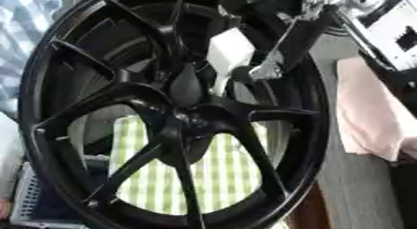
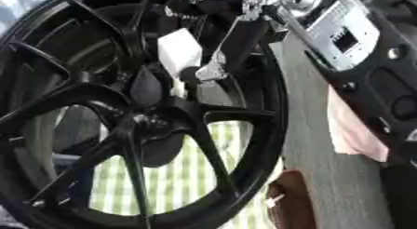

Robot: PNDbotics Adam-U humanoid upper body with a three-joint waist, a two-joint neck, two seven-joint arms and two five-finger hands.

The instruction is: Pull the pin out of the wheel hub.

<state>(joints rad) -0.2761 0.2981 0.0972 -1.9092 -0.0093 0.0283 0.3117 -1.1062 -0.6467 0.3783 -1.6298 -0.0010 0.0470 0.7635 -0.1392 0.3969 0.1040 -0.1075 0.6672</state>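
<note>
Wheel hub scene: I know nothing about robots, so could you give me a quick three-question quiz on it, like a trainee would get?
1. True or false: the wheel is silver.
2. What shows through the spokes? A) a green checked cloth B) a red carpet C) bare wood
3. Fill in: the robot hand reaches toward the hub from the view's upper ____.

Key: 1 false, it is black; 2 A; 3 right.
</note>
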